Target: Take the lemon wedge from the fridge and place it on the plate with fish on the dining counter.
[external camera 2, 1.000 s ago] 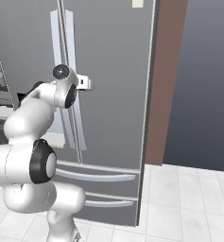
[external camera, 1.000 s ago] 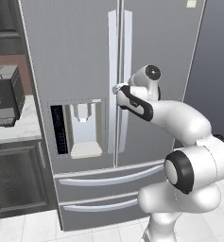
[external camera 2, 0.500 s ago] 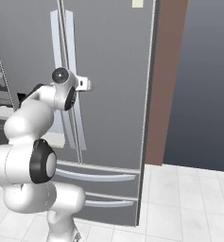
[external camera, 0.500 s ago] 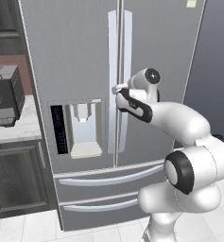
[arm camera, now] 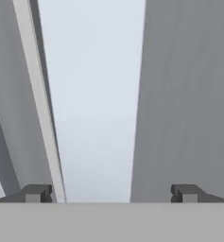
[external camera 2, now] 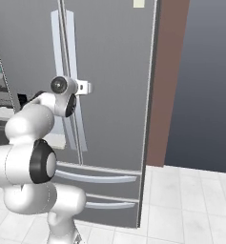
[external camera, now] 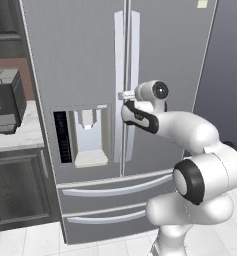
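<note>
Gripper (arm camera: pixel 111 194): directly before the fridge (external camera: pixel 90 75), at its right door handle (external camera: pixel 133 90). Water dispenser panel (external camera: pixel 82 135): left of and below gripper. Two drawers (external camera: pixel 112 202): beneath gripper. Counter (external camera: pixel 15 137) bearing appliance (external camera: pixel 5 100): far left of gripper.

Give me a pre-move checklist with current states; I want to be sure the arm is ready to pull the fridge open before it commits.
1. Gripper open: ok, fingertips stand wide apart in the hand view.
2. Gripper at the right door handle: ok, the pale bar runs between the fingertips.
3. Fingers closed on the handle: not ok, nothing gripped yet.
4. Fridge doors shut: ok, both closed, so the door must open first.
5. Lemon wedge located: cannot tell, the interior is hidden.
6. Floor beside the fridge for door swing: ok in the right base view.
</note>
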